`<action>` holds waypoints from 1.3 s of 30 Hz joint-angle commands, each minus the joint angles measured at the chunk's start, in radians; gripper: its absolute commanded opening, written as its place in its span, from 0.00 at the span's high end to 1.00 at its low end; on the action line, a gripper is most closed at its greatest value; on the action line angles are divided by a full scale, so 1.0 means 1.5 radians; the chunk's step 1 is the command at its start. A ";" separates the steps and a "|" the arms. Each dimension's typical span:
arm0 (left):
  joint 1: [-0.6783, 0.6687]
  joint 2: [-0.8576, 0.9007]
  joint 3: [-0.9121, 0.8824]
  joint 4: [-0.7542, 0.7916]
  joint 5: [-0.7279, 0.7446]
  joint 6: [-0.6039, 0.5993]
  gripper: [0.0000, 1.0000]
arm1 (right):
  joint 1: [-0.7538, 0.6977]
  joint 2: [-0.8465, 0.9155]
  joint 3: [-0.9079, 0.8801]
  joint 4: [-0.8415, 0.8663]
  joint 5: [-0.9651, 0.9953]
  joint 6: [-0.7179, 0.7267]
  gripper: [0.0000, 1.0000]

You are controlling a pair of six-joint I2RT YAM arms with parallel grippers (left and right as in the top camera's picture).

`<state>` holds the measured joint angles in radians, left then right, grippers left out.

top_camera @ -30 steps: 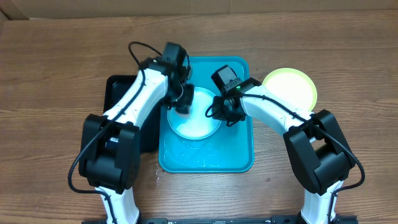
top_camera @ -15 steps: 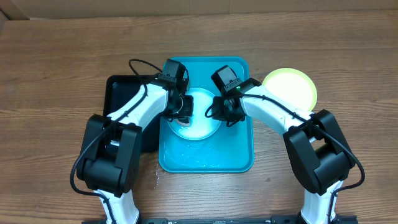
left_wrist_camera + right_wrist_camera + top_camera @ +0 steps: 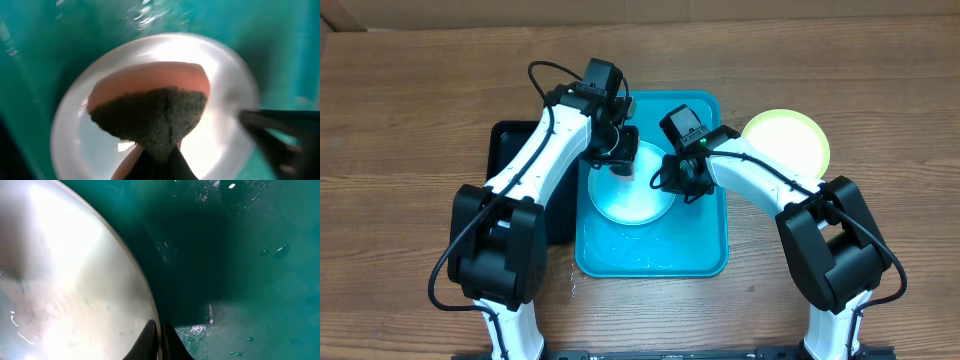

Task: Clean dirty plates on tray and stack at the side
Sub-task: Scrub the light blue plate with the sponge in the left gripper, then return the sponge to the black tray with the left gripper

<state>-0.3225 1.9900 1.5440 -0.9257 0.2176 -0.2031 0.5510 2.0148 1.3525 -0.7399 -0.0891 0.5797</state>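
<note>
A light blue round plastic plate (image 3: 632, 192) lies wet in the large turquoise rectangular plastic tray (image 3: 655, 252), toward its far half. The right end effector (image 3: 671, 182) is pinched narrow on the plate's right rim, steadying it. Over the plate's far left edge, the left end effector (image 3: 620, 155) grips an orange sponge with a dark scouring face (image 3: 150, 115), scourer up. A yellow-green round plate (image 3: 785, 142) sits on the wooden counter (image 3: 420, 100) to the right, nearer the right arm.
</note>
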 commanded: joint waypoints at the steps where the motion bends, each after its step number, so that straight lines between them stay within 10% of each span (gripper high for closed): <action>1: -0.015 0.003 -0.055 0.017 -0.086 -0.008 0.96 | 0.004 -0.003 -0.015 0.000 0.003 -0.002 0.96; 10: -0.017 0.012 -0.199 0.131 -0.084 -0.065 0.96 | 0.004 -0.003 -0.015 -0.001 0.003 -0.002 0.96; 18: -0.014 0.012 -0.193 0.196 0.251 0.016 0.96 | 0.004 -0.003 -0.015 -0.002 0.003 -0.002 0.96; 25: 0.046 -0.001 -0.048 0.080 0.290 0.037 0.96 | 0.004 -0.003 -0.015 -0.002 0.003 -0.002 0.96; 39: 0.185 -0.036 0.093 -0.244 -0.150 -0.044 0.96 | 0.004 -0.003 -0.015 0.009 0.004 -0.002 0.95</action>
<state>-0.0452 1.9472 1.7035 -1.2690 0.2752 -0.1829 0.5514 2.0132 1.3487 -0.7338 -0.0898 0.5793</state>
